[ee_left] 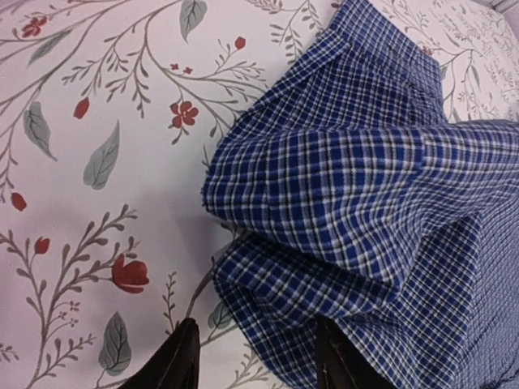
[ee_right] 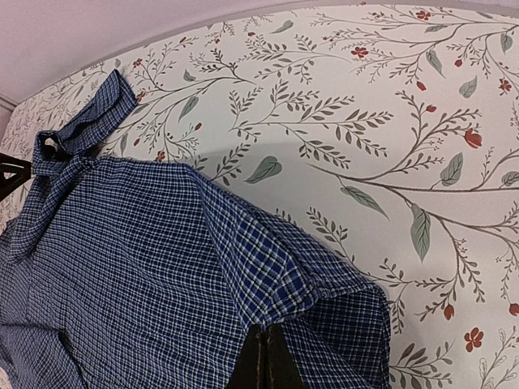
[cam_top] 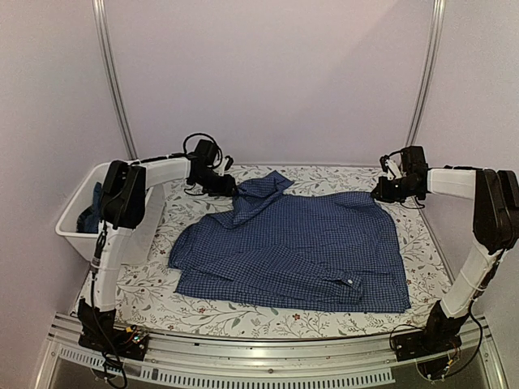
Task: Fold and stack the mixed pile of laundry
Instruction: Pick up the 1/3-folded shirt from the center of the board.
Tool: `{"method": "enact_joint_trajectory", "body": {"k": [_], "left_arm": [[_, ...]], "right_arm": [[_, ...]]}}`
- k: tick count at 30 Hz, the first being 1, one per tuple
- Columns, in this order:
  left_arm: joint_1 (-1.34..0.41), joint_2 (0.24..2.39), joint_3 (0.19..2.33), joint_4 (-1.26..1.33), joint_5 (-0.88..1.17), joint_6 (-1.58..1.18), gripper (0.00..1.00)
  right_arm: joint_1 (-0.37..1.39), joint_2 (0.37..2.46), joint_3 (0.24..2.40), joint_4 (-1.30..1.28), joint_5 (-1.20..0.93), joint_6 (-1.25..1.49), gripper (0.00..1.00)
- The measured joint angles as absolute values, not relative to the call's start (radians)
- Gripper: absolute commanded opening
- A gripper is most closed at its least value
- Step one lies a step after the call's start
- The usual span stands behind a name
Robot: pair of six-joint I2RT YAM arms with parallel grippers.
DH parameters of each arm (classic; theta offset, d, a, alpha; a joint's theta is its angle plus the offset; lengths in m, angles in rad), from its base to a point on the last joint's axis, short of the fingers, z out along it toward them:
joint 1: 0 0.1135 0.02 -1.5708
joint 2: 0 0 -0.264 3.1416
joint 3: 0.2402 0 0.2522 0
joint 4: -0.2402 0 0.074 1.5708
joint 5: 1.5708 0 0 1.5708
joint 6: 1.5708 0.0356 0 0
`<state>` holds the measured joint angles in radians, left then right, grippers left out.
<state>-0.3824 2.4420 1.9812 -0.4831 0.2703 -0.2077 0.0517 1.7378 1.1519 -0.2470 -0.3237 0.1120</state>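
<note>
A: How does the left gripper [ee_left: 255, 326] stand?

B: Its two dark fingers [ee_left: 180, 361] are apart at the bottom of the wrist view, not clamped on anything. A bunched fold of the shirt [cam_top: 300, 243] lies between them, closer to the right-hand finger. Bare tablecloth [cam_top: 426, 259] shows beside the other finger.

A: And the right gripper [ee_right: 263, 334]?

B: It is closed. Its fingers meet at the bottom centre of its wrist view and pinch the shirt's edge. A ridge of cloth runs up and left from the tips.

A: Where does the shirt lie overall?

B: In the top view it fills the middle of the frame, a blue-and-white check spread mostly flat on the tablecloth. A sleeve with a buttoned cuff lies near its lower edge. Its upper-left part rises in a bunch by the left gripper, and its upper-right corner is at the right gripper.

A: What lies further out?

B: A white tub [cam_top: 73, 239] sits at the left edge of the frame, partly behind the left arm [cam_top: 122, 194]. There is dark blue cloth [cam_top: 87, 217] inside it.
</note>
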Motion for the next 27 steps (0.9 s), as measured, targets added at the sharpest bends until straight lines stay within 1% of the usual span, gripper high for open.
{"method": "enact_joint_trajectory", "body": {"k": [5,8,9,11,12,13,15,20,27], "left_arm": [[-0.427,2.557,2.15,-0.57,0.165,-0.158,0.42],[-0.441,2.567,2.17,-0.594,0.108,-0.153,0.36],[-0.443,2.571,2.176,-0.599,0.091,-0.155,0.31],[-0.448,2.584,2.199,-0.612,0.061,-0.158,0.15],[-0.448,2.594,2.217,-0.616,0.052,-0.155,0.09],[-0.448,2.602,2.23,-0.616,0.043,-0.163,0.05],[-0.446,2.614,2.25,-0.616,0.028,-0.159,0.01],[-0.434,2.616,2.273,-0.603,0.012,-0.16,0.0],[-0.38,2.613,2.329,-0.485,0.06,-0.131,0.0]], "right_arm": [[0.052,1.738,1.151,-0.247,-0.323,0.112,0.0],[0.052,1.738,1.151,-0.247,-0.323,0.112,0.0],[0.052,1.738,1.151,-0.247,-0.323,0.112,0.0],[0.052,1.738,1.151,-0.247,-0.323,0.112,0.0],[0.052,1.738,1.151,-0.247,-0.323,0.112,0.0],[0.052,1.738,1.151,-0.247,-0.323,0.112,0.0],[0.052,1.738,1.151,-0.247,-0.323,0.112,0.0],[0.052,1.738,1.151,-0.247,-0.323,0.112,0.0],[0.052,1.738,1.151,-0.247,-0.325,0.11,0.0]]}}
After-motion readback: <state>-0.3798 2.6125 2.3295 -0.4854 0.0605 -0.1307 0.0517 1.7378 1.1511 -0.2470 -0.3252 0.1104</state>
